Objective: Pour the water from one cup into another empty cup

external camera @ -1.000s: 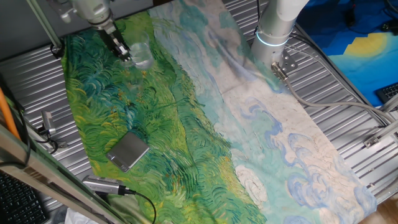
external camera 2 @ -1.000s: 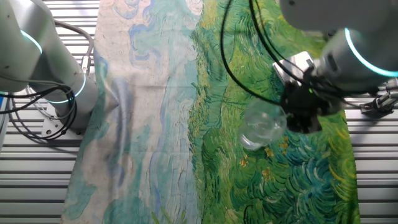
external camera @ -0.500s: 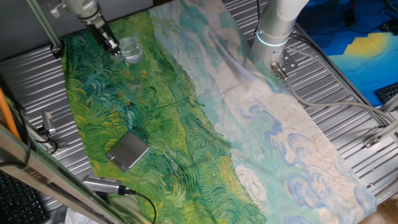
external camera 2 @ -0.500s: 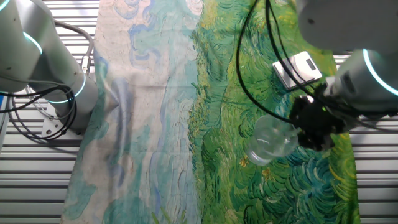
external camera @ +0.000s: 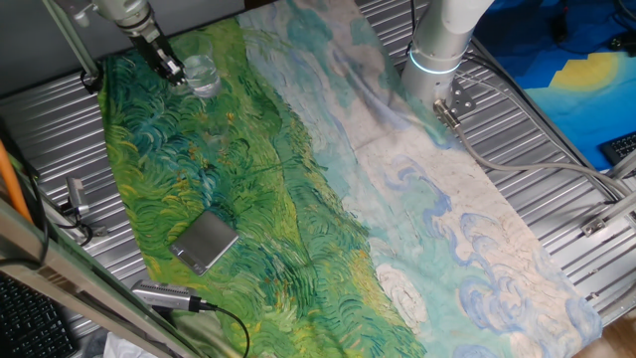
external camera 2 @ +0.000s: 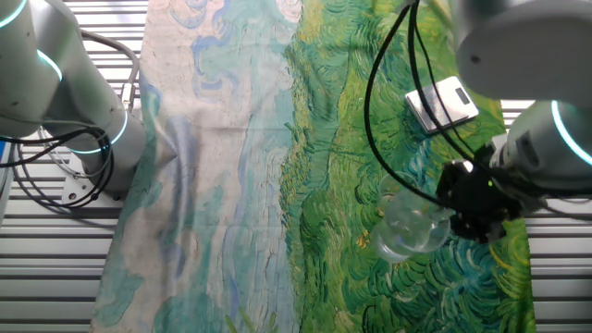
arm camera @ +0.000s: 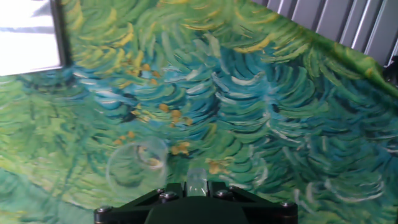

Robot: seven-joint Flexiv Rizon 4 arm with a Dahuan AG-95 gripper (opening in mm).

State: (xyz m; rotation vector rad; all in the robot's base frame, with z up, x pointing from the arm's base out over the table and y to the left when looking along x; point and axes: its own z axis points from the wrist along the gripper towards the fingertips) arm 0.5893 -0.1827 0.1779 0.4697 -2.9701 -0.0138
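The gripper [external camera 2: 460,218] has its fingers closed on the glass cup [external camera 2: 407,230], holding it clear of the painted cloth [external camera: 298,189] that covers the worktop; in one fixed view the cup [external camera: 202,74] sits in the upper left of the frame, in the other in the lower right. It appears upright or nearly so, which suggests the pour is either still to come or finished, though that is a judgement only. No stream shows, and the water cannot be made out in any view. A second cup cannot be found with certainty; the hand view shows only a faint round glassy outline [arm camera: 137,165] at lower left, too blurred to tell which cup it is. A grey square block [external camera: 205,240] lies on the cloth well apart from the cup. The fingertips are largely hidden behind the black gripper body.
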